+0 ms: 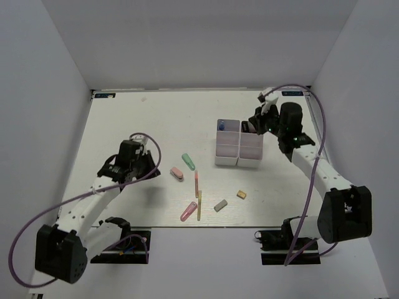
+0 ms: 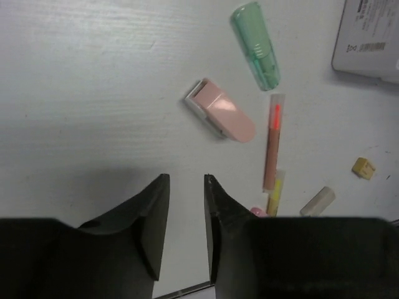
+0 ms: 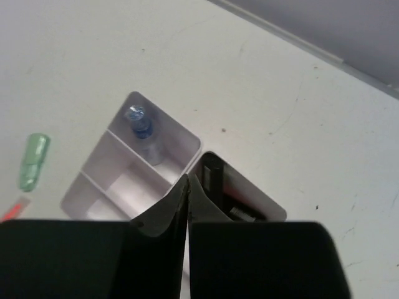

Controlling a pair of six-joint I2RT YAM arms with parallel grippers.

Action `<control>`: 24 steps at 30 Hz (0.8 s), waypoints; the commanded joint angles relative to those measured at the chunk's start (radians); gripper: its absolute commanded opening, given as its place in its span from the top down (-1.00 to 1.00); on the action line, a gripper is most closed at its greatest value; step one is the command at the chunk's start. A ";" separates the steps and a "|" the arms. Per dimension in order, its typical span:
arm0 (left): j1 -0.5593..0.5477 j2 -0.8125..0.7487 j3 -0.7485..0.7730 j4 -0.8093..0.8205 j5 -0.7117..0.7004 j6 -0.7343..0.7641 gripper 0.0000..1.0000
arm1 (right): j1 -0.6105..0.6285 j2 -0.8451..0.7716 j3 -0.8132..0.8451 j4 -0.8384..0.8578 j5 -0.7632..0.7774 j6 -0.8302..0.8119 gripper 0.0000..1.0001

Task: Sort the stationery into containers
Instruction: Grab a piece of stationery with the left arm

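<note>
You are holding the left jaws slightly spread and empty, left of the pink marker (image 2: 221, 116) on the worktop (image 1: 143, 124), right jaws pressing together over the white bins (image 1: 226, 160), blue-capped tube (image 3: 138, 118) sitting in the far-left bin.

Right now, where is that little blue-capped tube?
From above, the blue-capped tube sits in the far-left bin of the white containers, right of centre, beyond the green marker.

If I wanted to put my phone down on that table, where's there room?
The far-left stretch of table, beyond the left arm and left of the bins, is bare. It is crowded from the green marker down to the grey eraser.
</note>
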 commanded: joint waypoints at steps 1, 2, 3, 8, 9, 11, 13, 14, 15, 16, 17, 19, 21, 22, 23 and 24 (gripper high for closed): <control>-0.093 0.103 0.165 -0.063 -0.195 -0.115 0.12 | -0.010 -0.003 0.214 -0.510 -0.106 0.048 1.00; -0.107 0.146 0.188 -0.078 -0.215 -0.175 -0.17 | -0.013 -0.006 0.272 -0.629 -0.131 0.043 0.58; -0.132 0.165 0.243 -0.095 -0.254 -0.209 -0.37 | -0.016 -0.020 0.271 -0.644 -0.183 0.037 0.09; -0.247 0.358 0.391 -0.230 -0.436 -0.520 -0.78 | -0.019 -0.202 0.129 -0.591 -0.194 0.085 -0.56; -0.256 0.382 0.428 -0.252 -0.446 -0.601 -0.73 | -0.022 -0.253 0.085 -0.581 -0.186 0.106 -0.54; -0.277 0.488 0.496 -0.359 -0.473 -0.703 -0.57 | -0.025 -0.288 0.045 -0.577 -0.167 0.123 -0.50; -0.294 0.539 0.583 -0.446 -0.466 -0.783 -0.48 | -0.032 -0.296 0.028 -0.571 -0.162 0.138 -0.48; -0.296 0.603 0.599 -0.454 -0.458 -0.845 -0.46 | -0.029 -0.298 0.008 -0.566 -0.160 0.140 -0.48; -0.305 0.616 0.619 -0.459 -0.449 -0.866 -0.46 | -0.035 -0.298 0.006 -0.572 -0.156 0.143 -0.48; -0.314 0.634 0.619 -0.463 -0.444 -0.907 -0.46 | -0.036 -0.299 0.004 -0.578 -0.159 0.140 -0.48; -0.317 0.648 0.617 -0.460 -0.444 -0.965 -0.46 | -0.041 -0.299 0.011 -0.584 -0.157 0.137 -0.48; -0.334 0.663 0.608 -0.451 -0.458 -0.992 -0.43 | -0.053 -0.308 0.009 -0.587 -0.148 0.138 -0.48; -0.342 0.686 0.599 -0.439 -0.453 -1.036 -0.43 | -0.062 -0.322 0.004 -0.581 -0.146 0.140 -0.48; -0.343 0.696 0.596 -0.442 -0.441 -1.053 -0.40 | -0.065 -0.322 0.000 -0.578 -0.146 0.145 -0.48; -0.346 0.700 0.596 -0.438 -0.432 -1.056 -0.40 | -0.067 -0.322 0.001 -0.578 -0.146 0.143 -0.48; -0.348 0.720 0.590 -0.428 -0.429 -1.059 -0.40 | -0.073 -0.325 0.000 -0.581 -0.145 0.143 -0.50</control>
